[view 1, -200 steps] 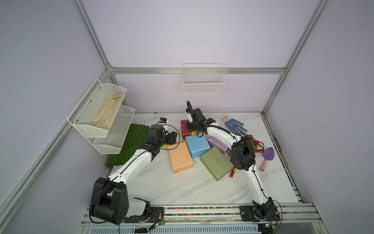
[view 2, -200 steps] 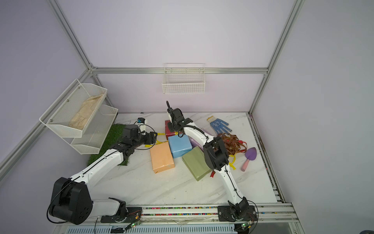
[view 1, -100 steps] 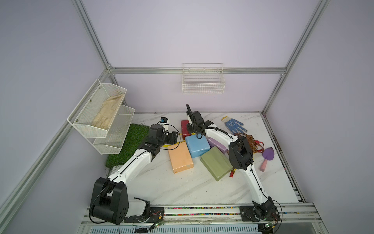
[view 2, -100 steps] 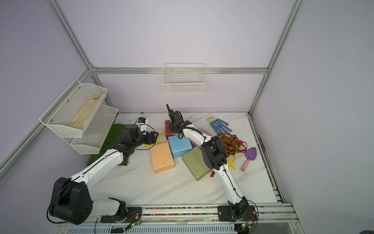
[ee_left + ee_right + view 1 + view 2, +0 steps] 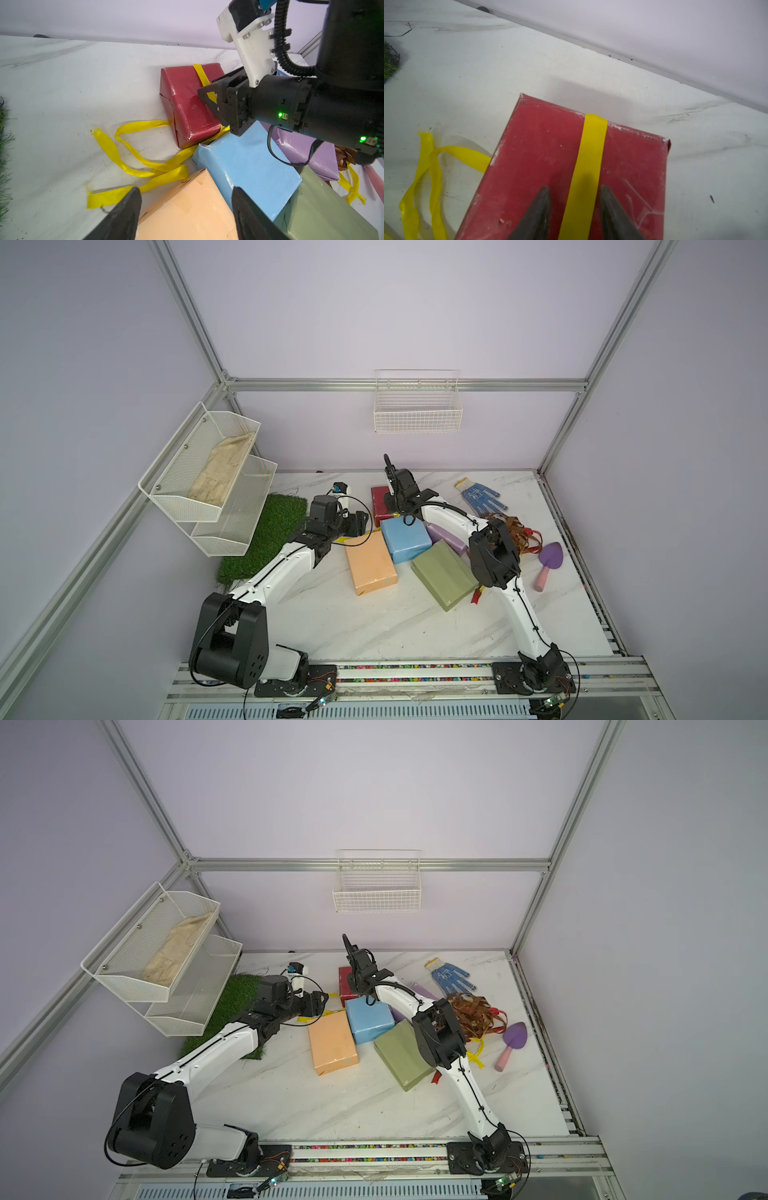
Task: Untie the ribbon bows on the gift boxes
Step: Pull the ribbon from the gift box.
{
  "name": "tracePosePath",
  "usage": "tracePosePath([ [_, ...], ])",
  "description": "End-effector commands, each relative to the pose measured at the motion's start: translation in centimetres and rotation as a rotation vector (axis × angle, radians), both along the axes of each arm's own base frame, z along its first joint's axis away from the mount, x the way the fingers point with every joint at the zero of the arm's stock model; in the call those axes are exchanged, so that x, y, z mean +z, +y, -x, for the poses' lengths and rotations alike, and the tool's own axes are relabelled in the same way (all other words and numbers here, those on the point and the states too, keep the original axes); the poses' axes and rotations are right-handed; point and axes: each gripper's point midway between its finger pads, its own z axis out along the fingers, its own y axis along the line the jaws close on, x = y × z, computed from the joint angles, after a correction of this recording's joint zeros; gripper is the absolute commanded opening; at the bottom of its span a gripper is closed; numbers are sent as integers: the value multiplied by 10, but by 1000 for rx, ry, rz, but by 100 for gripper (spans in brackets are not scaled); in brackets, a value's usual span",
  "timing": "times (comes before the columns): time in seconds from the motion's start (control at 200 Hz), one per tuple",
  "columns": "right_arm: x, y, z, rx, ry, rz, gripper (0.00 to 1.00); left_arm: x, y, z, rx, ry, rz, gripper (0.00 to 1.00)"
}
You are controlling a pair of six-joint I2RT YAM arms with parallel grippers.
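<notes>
Right gripper (image 5: 575,187), jaws apart astride the yellow ribbon (image 5: 591,155) on the dark red box (image 5: 539,166), appears due to close and pull; left gripper (image 5: 186,188) jaws apart, empty.

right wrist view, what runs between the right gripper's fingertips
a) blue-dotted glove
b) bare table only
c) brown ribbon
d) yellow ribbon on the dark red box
d: the yellow ribbon lies flat along the top of the dark red box and passes between the open jaws of the right gripper.
</notes>
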Motion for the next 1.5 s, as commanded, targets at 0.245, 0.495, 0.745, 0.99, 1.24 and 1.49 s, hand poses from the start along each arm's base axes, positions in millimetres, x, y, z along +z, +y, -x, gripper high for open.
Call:
tracePosePath([
  [0.245, -49, -23, 29, -20, 263, -103, 2, 19, -7, -19, -28, -79, 16, 70],
  [0.495, 7, -12, 29, 66, 203, -277, 0, 5, -40, -52, -184, -115, 26, 65],
  [0.745, 69, -11, 33, 99, 118, -337, 0, 5, -67, -90, -270, -147, 99, 44],
  [0.99, 117, -13, 36, 118, 36, -374, 0, -20, -87, -103, -341, -115, 160, 10],
  [1.24, 173, -11, 41, 181, -89, -410, 0, -50, -98, -110, -360, -92, 231, 7],
  [1.49, 228, -14, 58, 259, -190, -414, 0, -67, -103, -113, -359, -78, 239, 8],
])
